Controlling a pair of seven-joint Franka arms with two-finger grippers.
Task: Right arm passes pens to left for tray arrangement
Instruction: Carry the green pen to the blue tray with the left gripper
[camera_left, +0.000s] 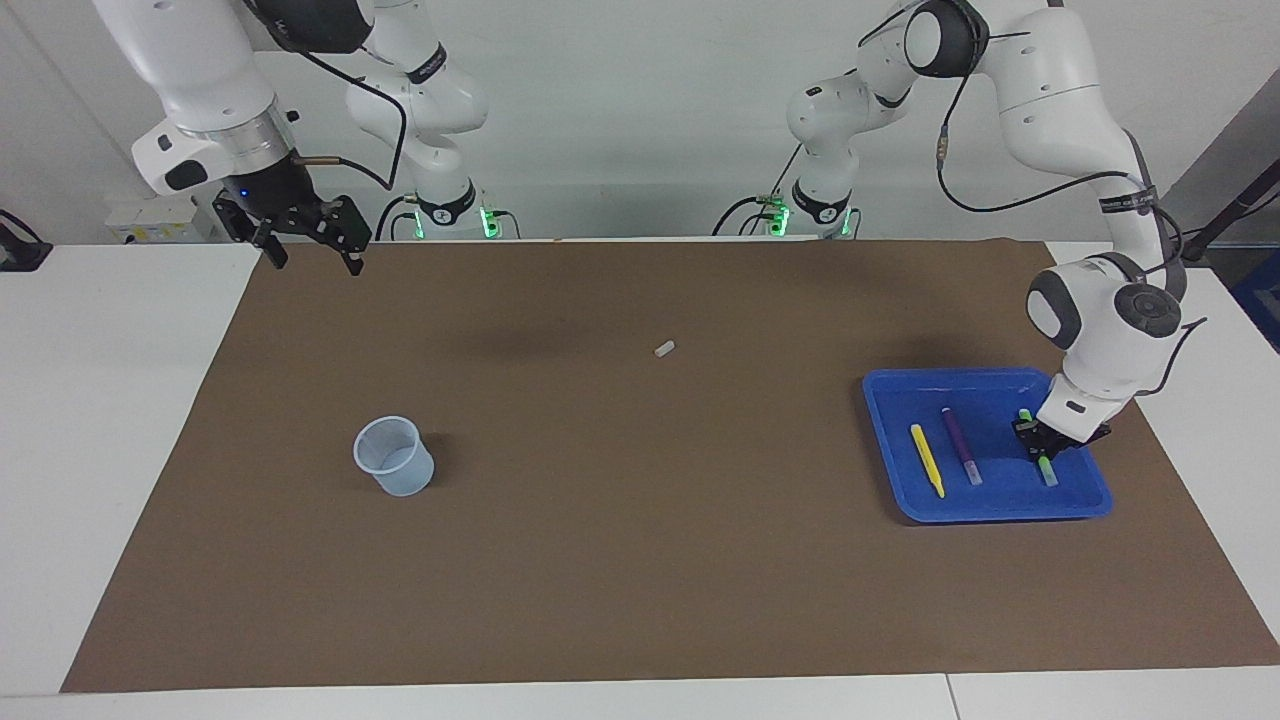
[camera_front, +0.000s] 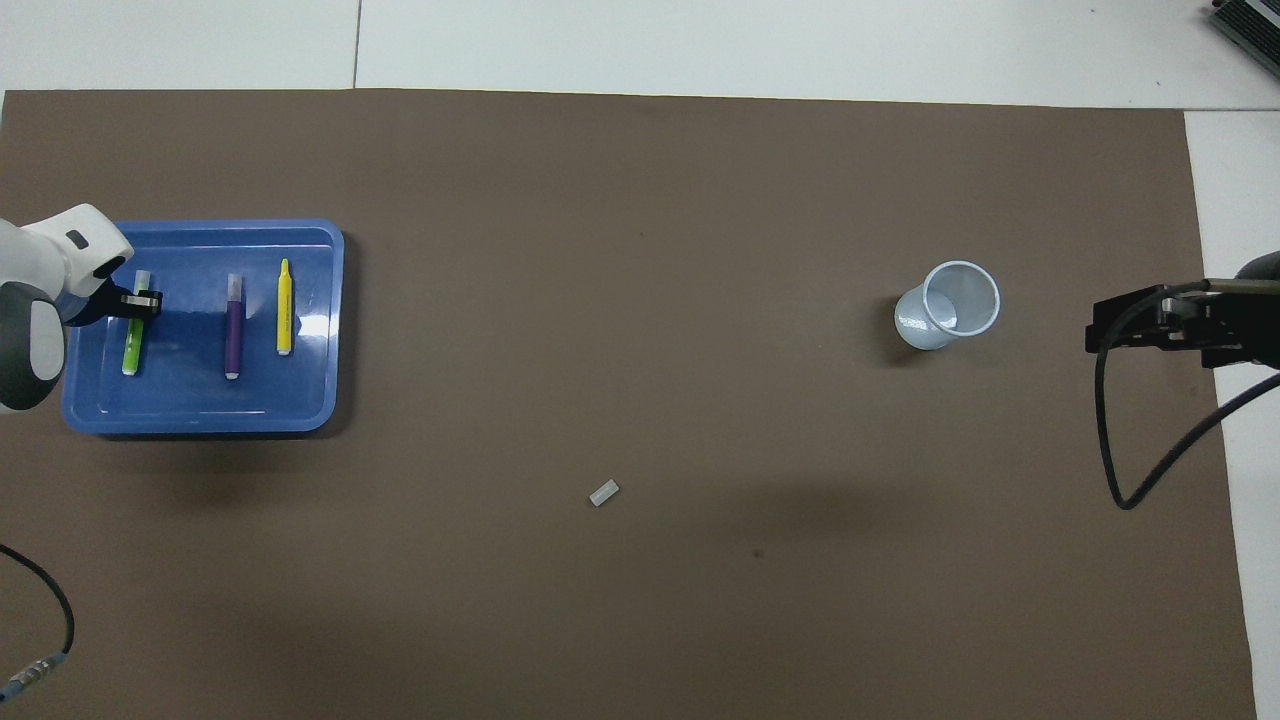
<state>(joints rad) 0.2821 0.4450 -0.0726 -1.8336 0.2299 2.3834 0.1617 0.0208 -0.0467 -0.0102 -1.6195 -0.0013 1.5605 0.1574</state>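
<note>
A wide brown mat (camera_left: 640, 560) is covering the white table (camera_left: 110, 420), with a pale wall rising at my end. Down in the shallow bright blue plastic tray (camera_left: 890, 440), toward my left arm's end, my left gripper (camera_left: 1040, 447) is clamping the slim bright green marker pen (camera_front: 131, 345) low over the tray floor. Beside it, the purple marker pen (camera_left: 960, 446) and the yellow marker pen (camera_left: 927, 459) are lying flat in the same tray, all three roughly parallel and apart. A tiny white stub (camera_left: 664, 349) is sitting mid-mat. A small translucent bluish cup (camera_left: 394, 456) is standing upright toward my right arm's end. My right gripper (camera_left: 310, 245) is waiting, raised over the mat's side edge, jaws spread wide and holding nothing.
</note>
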